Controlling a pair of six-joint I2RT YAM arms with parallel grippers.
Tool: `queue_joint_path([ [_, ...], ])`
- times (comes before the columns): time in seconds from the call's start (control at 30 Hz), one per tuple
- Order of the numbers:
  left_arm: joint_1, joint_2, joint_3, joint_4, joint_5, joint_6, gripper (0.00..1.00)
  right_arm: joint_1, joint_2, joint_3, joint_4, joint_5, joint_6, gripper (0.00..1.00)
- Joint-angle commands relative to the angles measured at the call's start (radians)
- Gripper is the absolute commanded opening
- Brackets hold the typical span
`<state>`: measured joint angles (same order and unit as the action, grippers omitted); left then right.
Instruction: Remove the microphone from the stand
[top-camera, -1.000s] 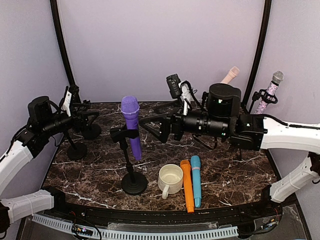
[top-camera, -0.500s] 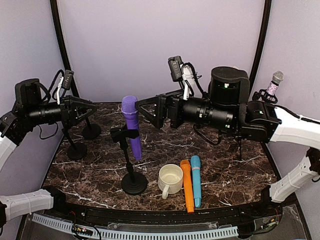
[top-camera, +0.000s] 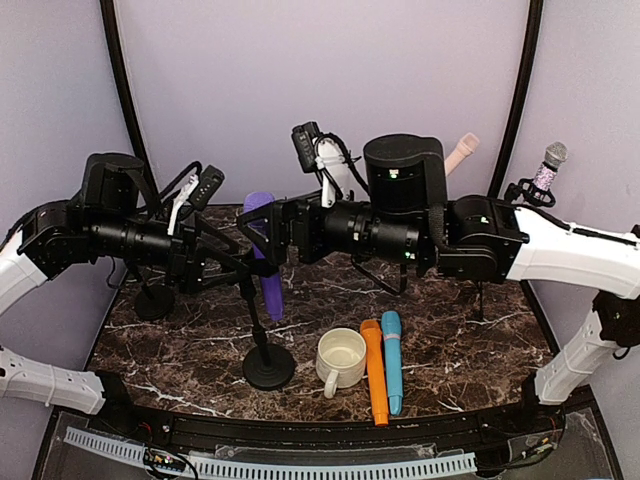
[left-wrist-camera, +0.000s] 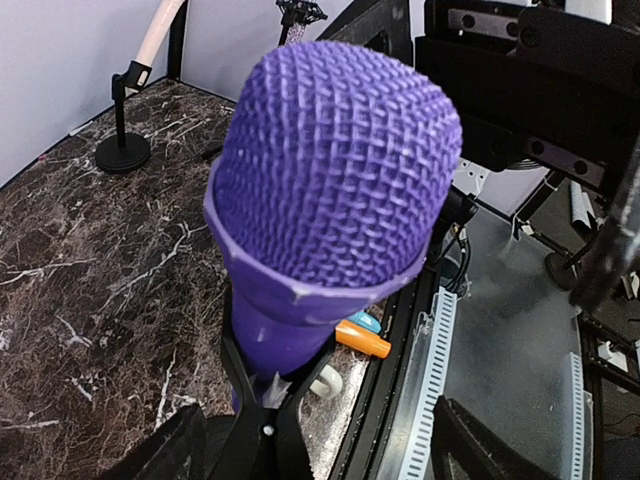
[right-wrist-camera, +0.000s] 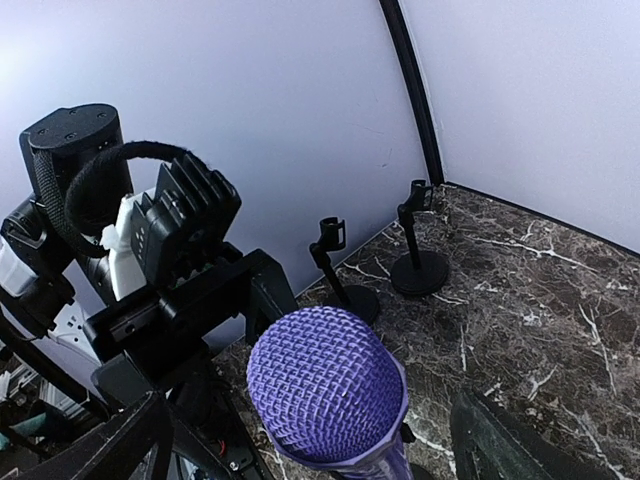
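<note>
Microphone (left-wrist-camera: 330, 190), purple with rounded mesh head, sits clipped between wide-spread left claw (left-wrist-camera: 320, 445) and right claw (right-wrist-camera: 320, 440).

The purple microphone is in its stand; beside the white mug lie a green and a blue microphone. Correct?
No: the top view shows an orange microphone, not green, beside the white mug and blue microphone. The purple microphone is in its stand.

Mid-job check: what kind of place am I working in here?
Probably an enclosed robot test booth, not a real stage: plain lilac backdrop walls around a marble-patterned tabletop, with a purple microphone on its stand and empty spare stands as props.
</note>
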<state>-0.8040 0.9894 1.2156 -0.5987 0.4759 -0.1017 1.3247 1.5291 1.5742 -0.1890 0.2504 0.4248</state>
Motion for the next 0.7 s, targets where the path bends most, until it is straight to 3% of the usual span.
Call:
queue_joint_path([
  [0.0, -0.054, 0.017, 0.034, -0.042, -0.149, 0.065, 0.79, 0.016, 0.003, 0.026, 0.011, 0.038, 0.01, 0.97],
  [0.07, -0.059, 0.018, 0.028, -0.039, -0.18, 0.082, 0.79, 0.017, -0.005, 0.009, 0.026, 0.036, 0.016, 0.97],
  [0.47, -0.065, 0.001, -0.015, 0.025, -0.184, 0.156, 0.52, 0.017, -0.063, -0.083, 0.075, 0.059, 0.035, 0.96],
  [0.67, -0.064, 0.006, 0.001, 0.029, -0.153, 0.166, 0.53, 0.017, -0.052, -0.074, 0.06, 0.061, 0.027, 0.98],
])
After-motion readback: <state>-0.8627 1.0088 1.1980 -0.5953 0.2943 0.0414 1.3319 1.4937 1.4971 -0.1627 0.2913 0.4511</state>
